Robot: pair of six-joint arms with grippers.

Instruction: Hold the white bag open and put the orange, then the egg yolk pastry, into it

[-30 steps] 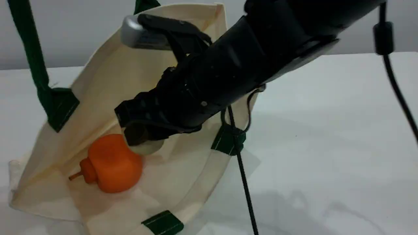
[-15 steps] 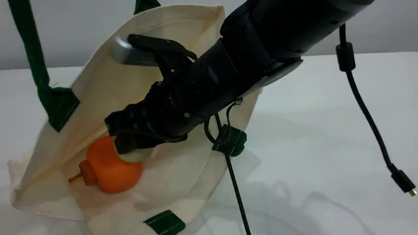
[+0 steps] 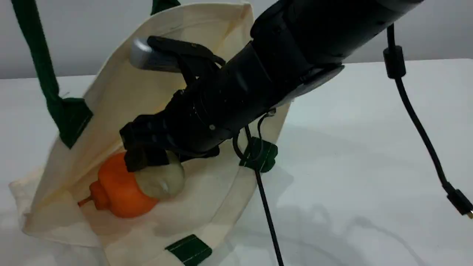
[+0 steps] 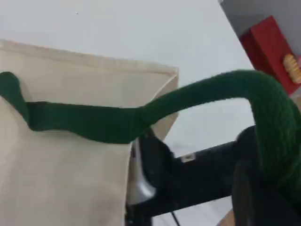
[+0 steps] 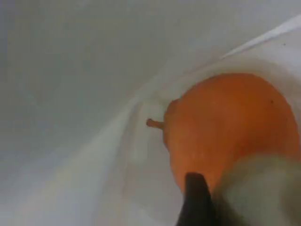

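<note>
The white bag (image 3: 122, 92) lies open toward the camera, its green handle (image 3: 35, 51) pulled up at the left. In the left wrist view that green handle (image 4: 263, 99) loops down onto my left gripper (image 4: 257, 195), which is shut on it. The orange (image 3: 116, 188) lies inside the bag, stem pointing left. The beige egg yolk pastry (image 3: 160, 179) rests against the orange's right side. My right gripper (image 3: 146, 159) reaches into the bag just above the pastry, open, its jaws off the pastry. In the right wrist view one fingertip (image 5: 195, 197) stands below the orange (image 5: 225, 127), left of the blurred pastry (image 5: 265, 190).
A black cable (image 3: 417, 122) hangs from the right arm and ends in a loose plug (image 3: 460, 203) over the table. Another cable (image 3: 268, 218) runs down past the bag's right green patch (image 3: 260, 155). A red box (image 4: 265, 47) stands far off in the left wrist view.
The right gripper pushed deeper into the bag, then opened. The pastry came out of its jaws and now lies against the orange. The bag shifted slightly.
</note>
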